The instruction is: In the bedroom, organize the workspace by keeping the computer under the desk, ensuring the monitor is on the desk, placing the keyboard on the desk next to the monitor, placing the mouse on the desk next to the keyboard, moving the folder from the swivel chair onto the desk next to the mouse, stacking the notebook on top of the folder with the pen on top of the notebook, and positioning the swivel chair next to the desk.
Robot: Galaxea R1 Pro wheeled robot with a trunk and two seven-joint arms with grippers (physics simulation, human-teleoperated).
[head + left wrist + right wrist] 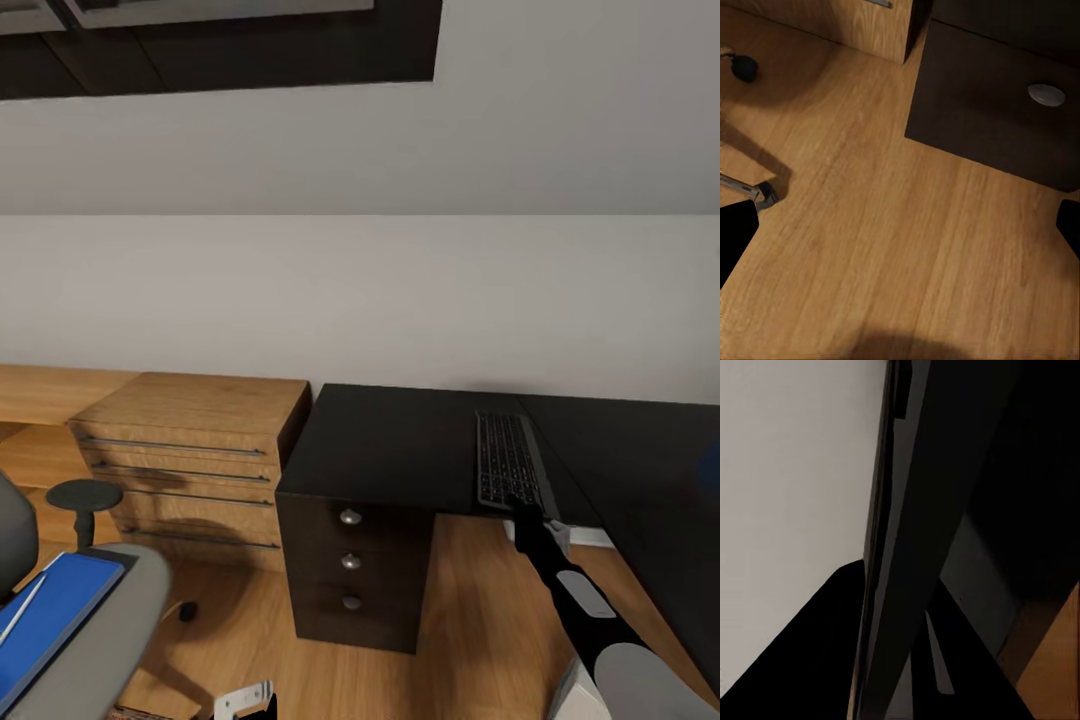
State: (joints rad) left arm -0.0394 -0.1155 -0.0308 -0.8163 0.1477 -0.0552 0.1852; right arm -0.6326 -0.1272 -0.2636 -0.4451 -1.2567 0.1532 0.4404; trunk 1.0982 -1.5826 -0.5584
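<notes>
- The left gripper hangs low over the wood floor in front of the desk's drawer unit. Its two dark fingertips sit at opposite edges of the left wrist view, so it is spread wide and holds nothing.
- The swivel chair stands well to the left of the desk. It carries the blue folder with the white pen lying across it. A base move could nudge the chair and spill them, I judge.
- The right gripper is at the desk's front edge, at the near end of the keyboard. The right wrist view shows a thin dark slab edge-on between the fingers. I read this as pinching the keyboard.
- The keyboard lies lengthwise on the desk top, its near end slightly past the edge. Letting go there, or dragging it outward, could tip it onto the floor.
- A small dark object lies on the floor left of the drawer unit. It is a caster wheel of the swivel chair.
- No brand, label or legible writing shows; the key legends are too small to read.
</notes>
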